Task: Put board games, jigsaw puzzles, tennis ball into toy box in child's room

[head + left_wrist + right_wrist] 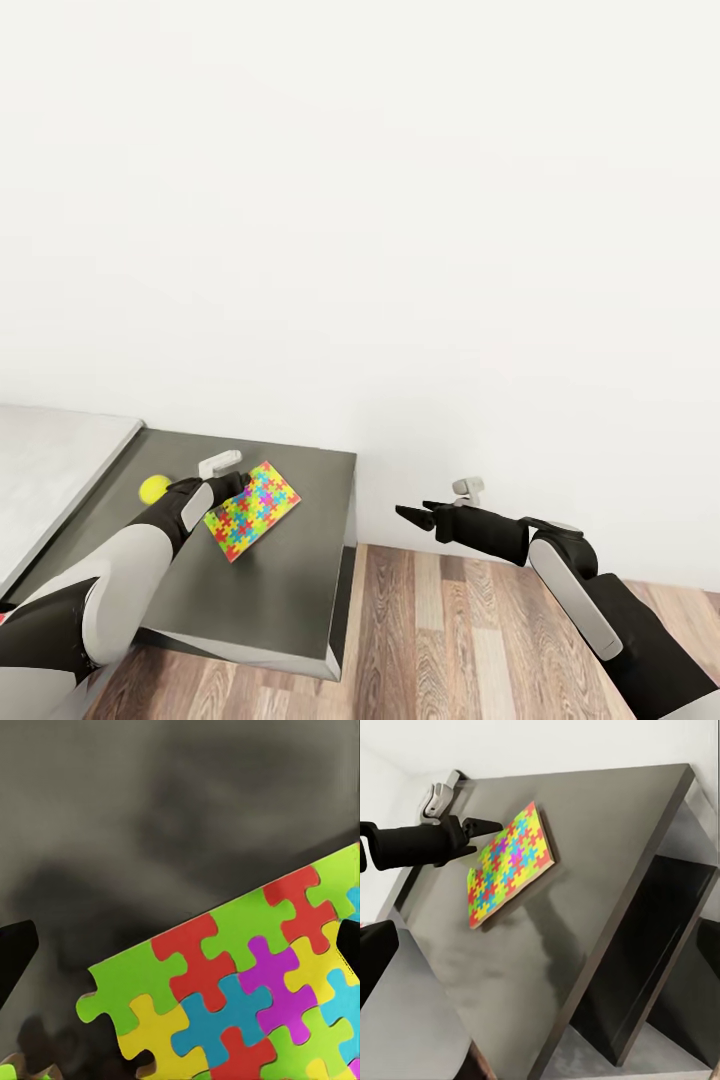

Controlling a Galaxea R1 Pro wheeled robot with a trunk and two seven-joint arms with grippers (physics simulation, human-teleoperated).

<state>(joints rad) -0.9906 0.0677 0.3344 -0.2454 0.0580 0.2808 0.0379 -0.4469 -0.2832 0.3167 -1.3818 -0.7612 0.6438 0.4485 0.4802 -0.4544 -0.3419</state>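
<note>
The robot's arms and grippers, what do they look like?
Both arms have pale grey rounded shells with black joints and black wrists. The left gripper and right gripper have black tapering fingers, and a small light grey block sits atop each wrist. No cables or markings are visible.

A plain white wall point(400, 200) takes up most of what I see from here, bare and evenly lit, meeting a floor point(450, 640) of wood planks in mixed brown and pale tones. Against that wall stands the low dark grey counter point(290, 590), its flat top dully reflective with soft shadows on it, and from the side it shows an open, dark hollow beneath the slab point(660, 945). To its left, a step higher, a paler grey counter top point(50, 460) butts up against it.
</note>
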